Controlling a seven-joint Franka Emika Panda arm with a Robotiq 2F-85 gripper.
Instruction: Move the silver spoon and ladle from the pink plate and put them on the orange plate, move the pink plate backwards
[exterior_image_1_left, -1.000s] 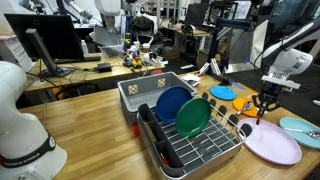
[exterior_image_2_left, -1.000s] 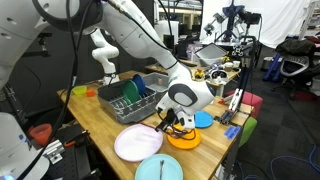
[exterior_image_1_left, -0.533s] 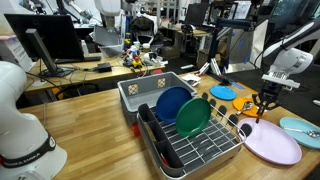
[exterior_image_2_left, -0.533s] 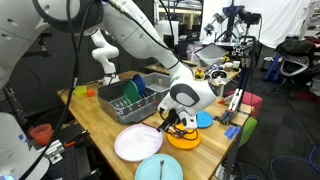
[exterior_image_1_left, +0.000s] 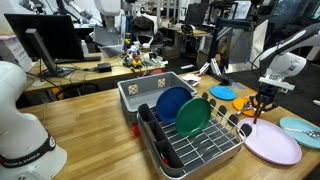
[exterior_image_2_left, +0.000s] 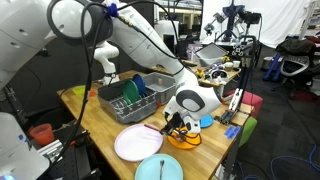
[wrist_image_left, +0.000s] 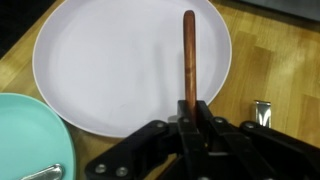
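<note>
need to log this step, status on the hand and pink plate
Hand shut on a thin brownish handle. Pink plate bare in wrist view. Teal plate beside it, not blocking.

End effector (exterior_image_1_left: 262, 105) holds utensil (exterior_image_1_left: 258, 118) above pink plate (exterior_image_1_left: 274, 144).

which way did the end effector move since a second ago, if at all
Yes, slightly: in an exterior view the end effector shifted from the pink plate toward the orange plate.

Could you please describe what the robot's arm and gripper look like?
The arm is glossy white, built of rounded, bulbous segments with dark bands at the joints. The gripper is matte black, with angular linked bars and narrow, flat fingers.
</note>
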